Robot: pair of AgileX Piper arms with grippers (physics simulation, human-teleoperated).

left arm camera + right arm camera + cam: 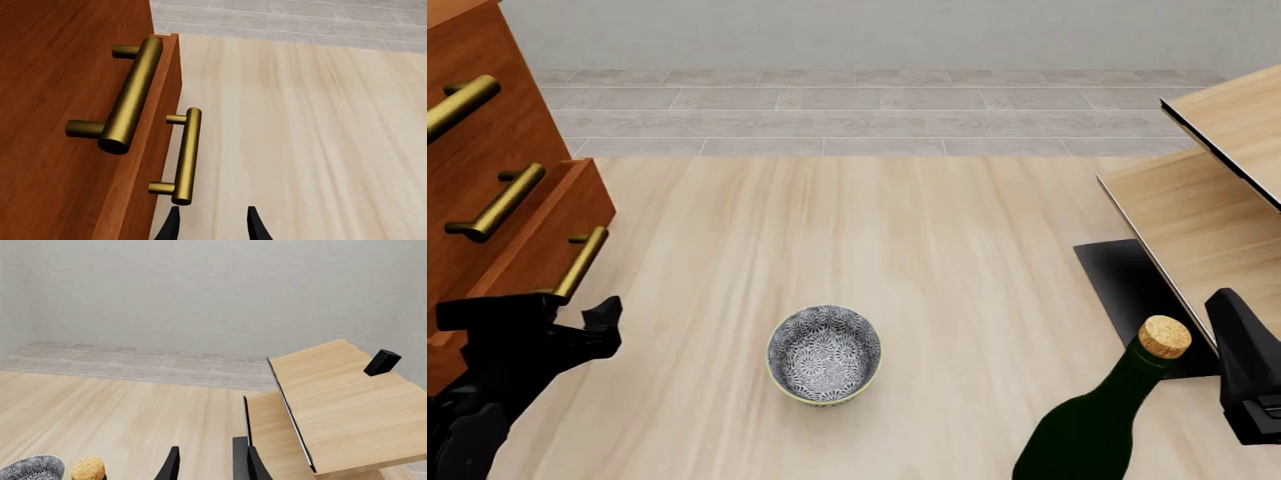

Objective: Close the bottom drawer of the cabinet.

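Observation:
The reddish-brown cabinet [487, 150] stands at the table's left edge. The bottom drawer's brass handle [578, 263] sits farther out toward the table than the handle above it [497, 202]. My left gripper [577, 312] hangs just below and in front of that lowest handle, open and holding nothing. In the left wrist view the lowest handle [187, 155] lies just beyond the open left gripper [213, 225], close to one finger, with the cabinet [47, 75] alongside. My right gripper [210, 465] is open and empty at the front right [1248, 375].
A patterned bowl [823, 353] sits at front centre. A green bottle with a cork [1101, 420] stands beside the right gripper. Pale wooden furniture with black edging [1201, 220] fills the right side. A tiled floor and a grey wall lie beyond the table.

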